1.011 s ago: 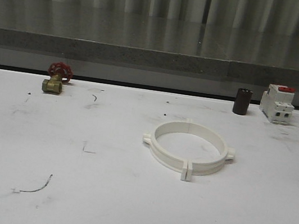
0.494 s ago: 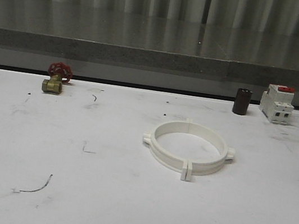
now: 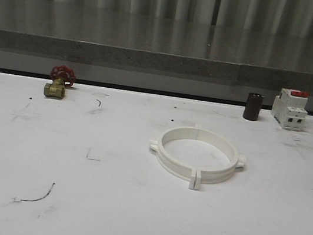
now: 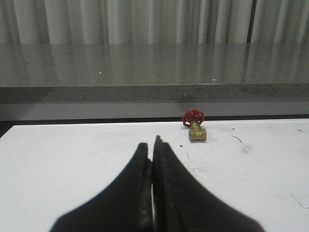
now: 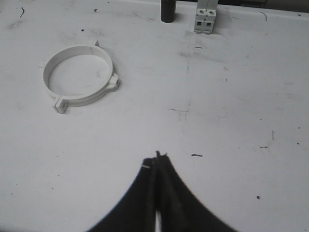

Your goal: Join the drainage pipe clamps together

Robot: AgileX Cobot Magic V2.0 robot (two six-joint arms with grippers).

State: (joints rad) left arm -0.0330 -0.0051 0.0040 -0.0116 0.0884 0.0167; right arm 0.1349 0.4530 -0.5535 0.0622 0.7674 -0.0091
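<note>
Clamps: two white half rings [image 3: 197,154] lie flat on the bench, right of its middle, ends meeting to make one full ring.
Joins: the near tabs [image 3: 195,180] touch, and so do the far ones. I cannot tell if they are clicked shut or just pushed together.
Left gripper: [image 4: 152,162] its fingers are pressed together with nothing between them. It hangs over the left part of the bench, well apart from the ring.
Right gripper: [image 5: 157,164] squeezed shut too, and empty, over the near right part of the bench, away from the ring.
Other things: a brass valve [image 3: 58,83] with a red wheel near the far left edge; a dark tube [image 3: 253,106] and a white breaker [image 3: 290,108] near the far right edge.
What could go wrong: a bump from one side could slide the ring or pop the halves apart, if the joins are loose.
Another worry: a pinch on only one half could twist it and open a join.
</note>
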